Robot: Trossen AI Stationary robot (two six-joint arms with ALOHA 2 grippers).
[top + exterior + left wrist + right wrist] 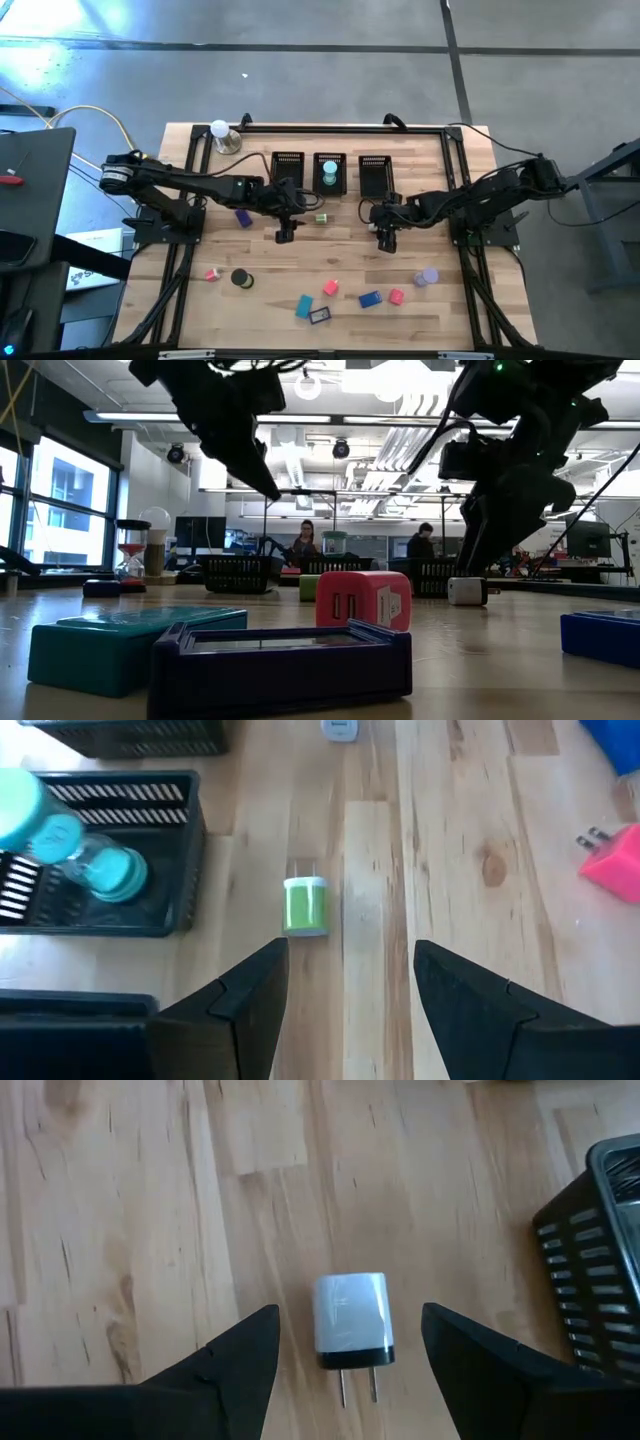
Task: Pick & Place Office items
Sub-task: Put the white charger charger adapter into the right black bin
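Above the white charger, right gripper hangs open.

You find no legible text, label, brand, number or sign in any view; the blocks, the bins and the room's screens behind the table show you nothing readable.

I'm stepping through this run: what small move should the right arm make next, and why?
Probably lower the right gripper straight down over the white plug. Its fingers stand open either side of the plug, which lies free on the table beside a bin.
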